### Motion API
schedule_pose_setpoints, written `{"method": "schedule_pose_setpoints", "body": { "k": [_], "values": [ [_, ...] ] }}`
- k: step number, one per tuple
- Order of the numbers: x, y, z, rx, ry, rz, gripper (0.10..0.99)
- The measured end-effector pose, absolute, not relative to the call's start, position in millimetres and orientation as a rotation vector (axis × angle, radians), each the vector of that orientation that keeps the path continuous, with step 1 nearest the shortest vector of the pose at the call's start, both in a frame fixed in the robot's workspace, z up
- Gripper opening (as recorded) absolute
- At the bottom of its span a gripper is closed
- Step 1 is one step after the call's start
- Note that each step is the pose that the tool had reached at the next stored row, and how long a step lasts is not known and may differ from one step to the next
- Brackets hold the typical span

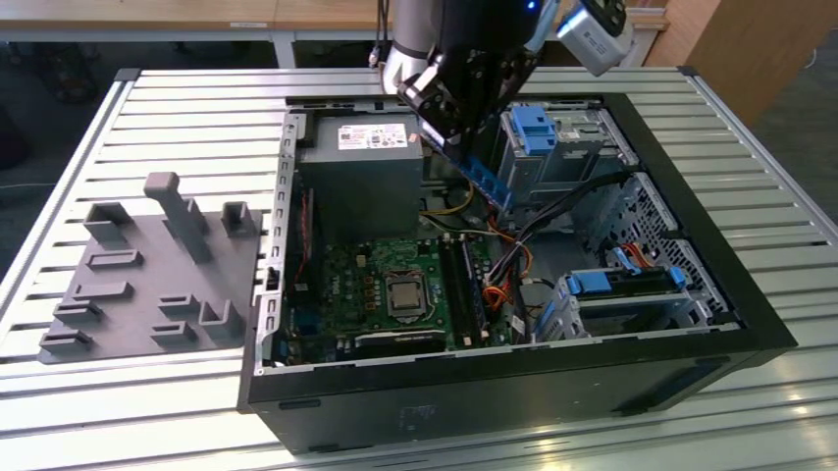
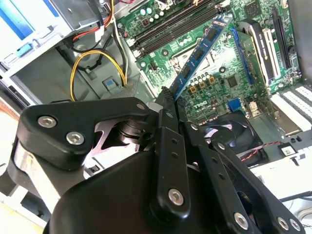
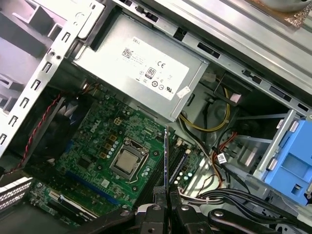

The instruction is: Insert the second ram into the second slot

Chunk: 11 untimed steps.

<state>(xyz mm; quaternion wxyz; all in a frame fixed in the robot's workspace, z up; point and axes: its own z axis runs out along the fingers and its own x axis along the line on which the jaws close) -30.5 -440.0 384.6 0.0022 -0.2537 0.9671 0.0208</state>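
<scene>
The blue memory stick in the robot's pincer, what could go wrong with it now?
The pincer holds the memory stick by one end only, so it might tilt or slip. It hangs slanted above the motherboard, so it could meet the slots crooked and jam. Loose cables lie close by and could snag it.

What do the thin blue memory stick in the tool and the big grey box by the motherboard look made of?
Thin dark blue memory stick: looks like matte circuit board, judging by the black chips along it. Large grey box: probably bare sheet metal, given its dull sheen, folded edges and stuck-on label.
</scene>
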Motion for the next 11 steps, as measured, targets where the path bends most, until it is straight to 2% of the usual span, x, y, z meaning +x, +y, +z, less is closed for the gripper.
{"method": "schedule_pose_setpoints", "body": {
  "k": [11],
  "values": [
    [-30.5,-440.0,384.2,-0.715,3.053,0.065,0.137]
  ]
}}
